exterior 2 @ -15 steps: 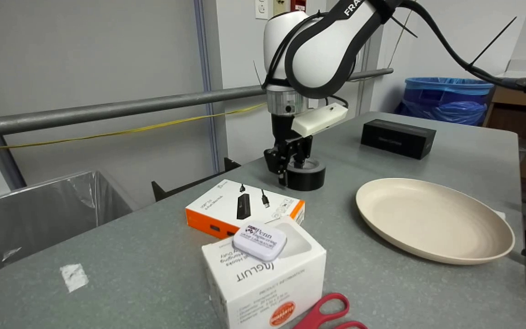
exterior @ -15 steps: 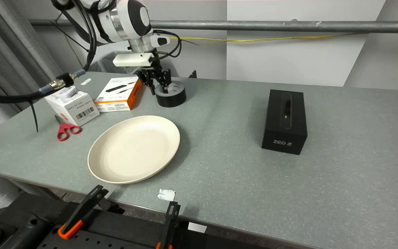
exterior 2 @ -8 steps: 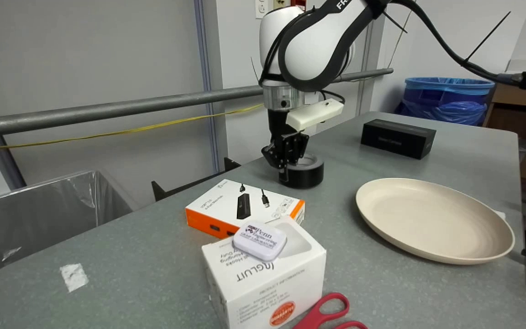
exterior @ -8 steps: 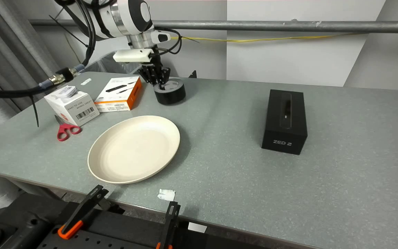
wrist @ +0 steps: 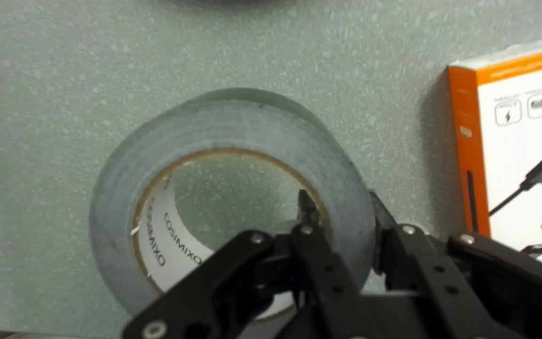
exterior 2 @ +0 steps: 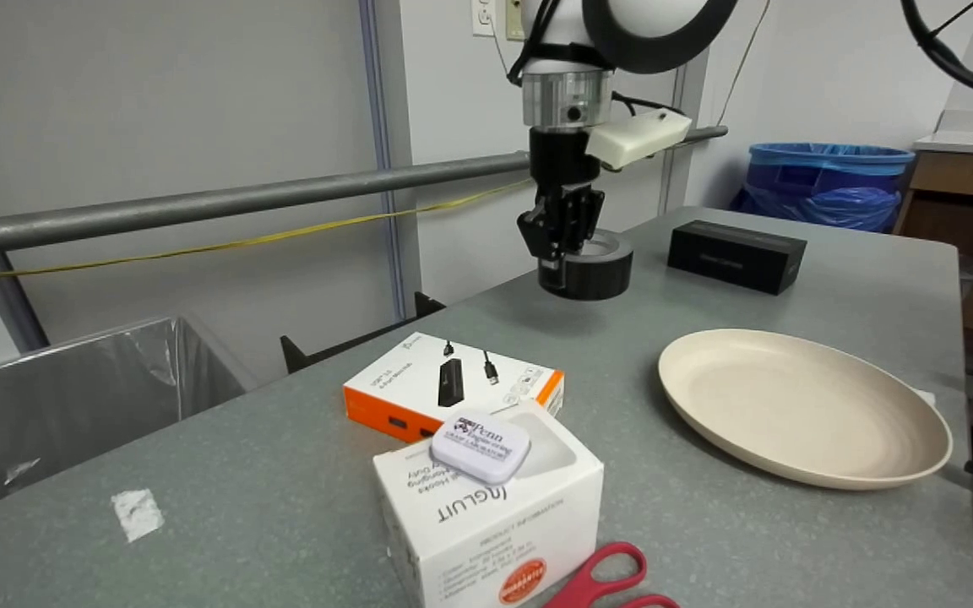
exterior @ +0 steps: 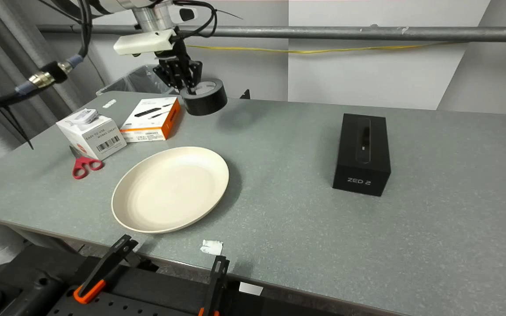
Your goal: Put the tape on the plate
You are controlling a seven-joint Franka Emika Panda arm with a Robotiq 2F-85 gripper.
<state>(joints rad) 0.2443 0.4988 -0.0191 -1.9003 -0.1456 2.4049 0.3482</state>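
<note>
The tape (exterior: 206, 104) is a black ring-shaped roll with a grey side face. My gripper (exterior: 187, 89) is shut on one side of its wall, one finger inside the hollow and one outside. In both exterior views the tape hangs above the table, and it shows there beside the gripper (exterior 2: 562, 260). The wrist view shows the tape's ring (wrist: 233, 125) with the jaws (wrist: 341, 223) pinching its wall. The plate (exterior: 171, 188), cream-white and round, lies bare on the table; it shows in both exterior views (exterior 2: 799, 405).
A white-orange box (exterior: 149, 120) lies beside the tape, close below the gripper. A white box (exterior: 92, 136) with a small tin on it and red scissors (exterior: 87, 166) stand left of the plate. A tall black box (exterior: 362, 153) stands farther right. A pipe (exterior: 323, 32) runs along the wall.
One second ago the tape rested on the table with the gripper's fingers around its wall. The gripper has closed on it and risen, lifting the tape clear of the table.
</note>
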